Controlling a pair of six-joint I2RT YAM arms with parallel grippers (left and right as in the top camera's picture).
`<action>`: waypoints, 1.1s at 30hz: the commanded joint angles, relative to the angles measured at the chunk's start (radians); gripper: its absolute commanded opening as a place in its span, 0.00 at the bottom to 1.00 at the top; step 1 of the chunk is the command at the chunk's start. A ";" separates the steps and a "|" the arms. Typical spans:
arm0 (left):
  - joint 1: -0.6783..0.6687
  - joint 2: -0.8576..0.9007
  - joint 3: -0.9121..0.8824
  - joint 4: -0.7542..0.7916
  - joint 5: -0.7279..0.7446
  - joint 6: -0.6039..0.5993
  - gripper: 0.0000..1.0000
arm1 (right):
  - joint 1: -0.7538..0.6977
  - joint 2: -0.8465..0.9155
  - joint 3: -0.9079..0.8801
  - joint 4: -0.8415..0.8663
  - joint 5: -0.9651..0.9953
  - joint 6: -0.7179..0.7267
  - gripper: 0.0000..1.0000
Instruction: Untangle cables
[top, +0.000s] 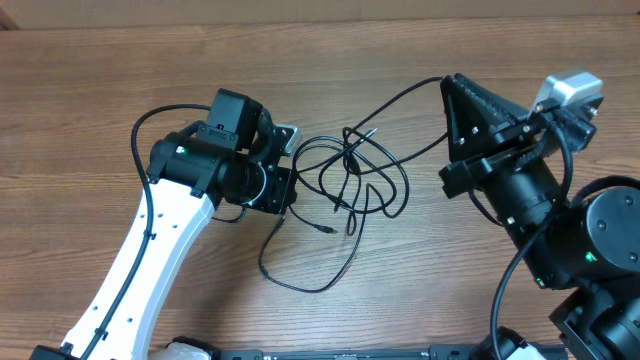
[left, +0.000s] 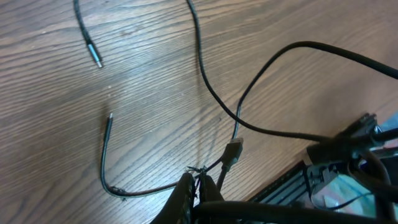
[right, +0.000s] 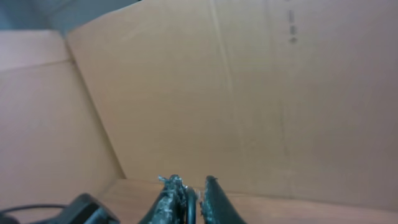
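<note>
On a wood-grain worktop (top: 420, 285), thin black cables (top: 350, 175) lie in a loose tangle at centre. The left gripper (left: 196, 185), narrow, pinches one strand at the tangle's left edge. The right gripper (right: 193, 190), nearly closed, holds another strand at far right.

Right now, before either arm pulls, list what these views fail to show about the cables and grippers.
Overhead: which strand of the cables lies over which at the knot; the strands are too thin.
Left wrist: the far ends of the cords, cut off by the top and right edges.
Right wrist: the right gripper faces a cardboard panel; the tangle is out of frame, and whether a cord sits between its fingers is unclear.
</note>
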 joint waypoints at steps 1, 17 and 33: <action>0.013 0.002 -0.018 0.010 -0.053 -0.092 0.04 | -0.003 -0.021 0.022 -0.025 0.073 0.000 0.26; 0.013 0.002 -0.018 0.174 0.299 -0.107 0.04 | -0.003 -0.008 0.021 -0.380 0.017 0.004 0.67; 0.013 0.002 -0.016 0.099 0.490 0.072 0.04 | -0.004 0.201 0.021 -0.459 0.023 -0.009 0.94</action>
